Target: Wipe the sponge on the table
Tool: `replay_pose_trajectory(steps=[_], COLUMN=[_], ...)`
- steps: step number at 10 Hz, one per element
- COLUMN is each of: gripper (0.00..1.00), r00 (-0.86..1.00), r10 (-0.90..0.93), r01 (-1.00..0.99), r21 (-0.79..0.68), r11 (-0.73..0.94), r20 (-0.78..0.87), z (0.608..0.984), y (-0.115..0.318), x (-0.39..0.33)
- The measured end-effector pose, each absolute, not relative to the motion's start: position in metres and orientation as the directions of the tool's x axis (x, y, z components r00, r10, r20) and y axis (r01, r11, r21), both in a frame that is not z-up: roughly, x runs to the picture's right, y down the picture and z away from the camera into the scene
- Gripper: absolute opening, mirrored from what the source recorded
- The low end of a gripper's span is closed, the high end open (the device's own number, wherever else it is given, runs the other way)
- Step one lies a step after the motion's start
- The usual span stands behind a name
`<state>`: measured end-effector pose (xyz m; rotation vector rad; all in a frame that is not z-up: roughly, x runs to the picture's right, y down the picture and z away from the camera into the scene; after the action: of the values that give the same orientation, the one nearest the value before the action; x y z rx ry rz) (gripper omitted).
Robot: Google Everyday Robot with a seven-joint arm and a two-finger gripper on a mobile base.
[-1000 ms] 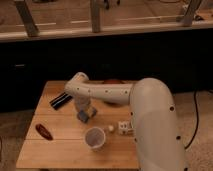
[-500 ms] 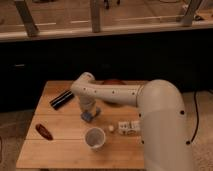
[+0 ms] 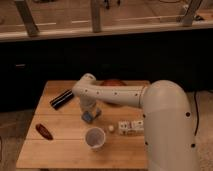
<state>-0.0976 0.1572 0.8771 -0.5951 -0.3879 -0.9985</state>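
The sponge [image 3: 88, 118] lies flat on the table [image 3: 60, 150], a little left of the middle of the top and just behind the white cup [image 3: 95, 138]. Only its near edge shows as a small blue-grey patch, because the rest is covered from above. Its long axis cannot be made out.

The gripper [image 3: 90, 111] stands straight over the sponge, pointing down, right at it or touching it. Whether it is closed on the sponge, spread wide, or only pressing on it cannot be told.

So the sponge lies directly below the gripper, not off to either side, and any wiping stroke would run sideways along the planks from here. The scene fits a stroke in hand as well as a gripper just closed on the sponge.

The arm [image 3: 120, 95] reaches in from the right and bends down at its elbow over the back of the table. Bare wood lies left of the sponge, toward the black bar [image 3: 62, 98] and the reddish-brown thing [image 3: 44, 131]. On the right the small white ball [image 3: 111, 128] and the printed box [image 3: 131, 126] are near. Behind the arm sits the orange bowl [image 3: 112, 83].
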Motion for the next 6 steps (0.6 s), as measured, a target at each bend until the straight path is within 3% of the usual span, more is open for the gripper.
replay_pose_trajectory(steps=[6], gripper=[0.04], r00=[0.505], r10=[-0.663], r01=[0.862], r21=[-0.279], r11=[0.424], r20=[0.553], z=[0.8738], y=[0.1660], x=[-0.0905])
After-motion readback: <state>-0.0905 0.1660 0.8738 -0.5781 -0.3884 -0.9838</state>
